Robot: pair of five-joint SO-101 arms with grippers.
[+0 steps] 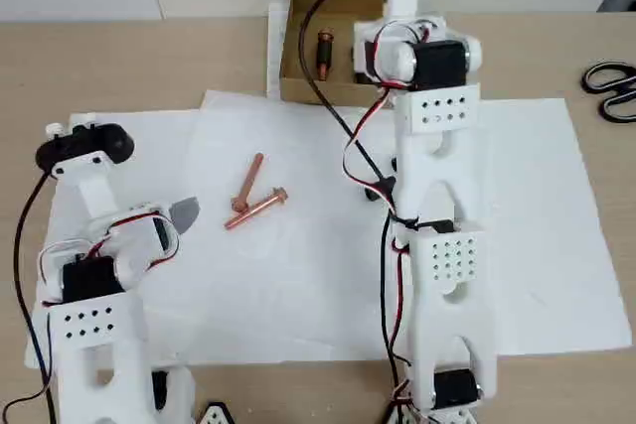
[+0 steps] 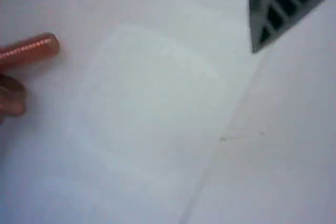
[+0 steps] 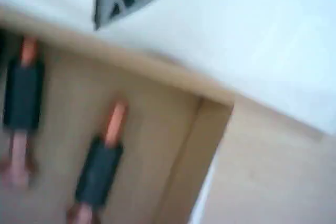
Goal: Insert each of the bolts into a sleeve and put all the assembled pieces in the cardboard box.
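Two black-sleeved copper bolts [image 3: 100, 174] lie in the brown cardboard box [image 1: 298, 89], well beyond the left end effector [image 1: 184, 211], whose opening I cannot tell and which should next grip a bare copper bolt [image 1: 256, 209] just beside it.

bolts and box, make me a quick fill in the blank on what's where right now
The bare bolts lying on the white paper number ____.
Inside the cardboard box, the right wrist view shows ____ assembled pieces.
Each of those bolts sits in a sleeve coloured ____.
Missing words: two; two; black.
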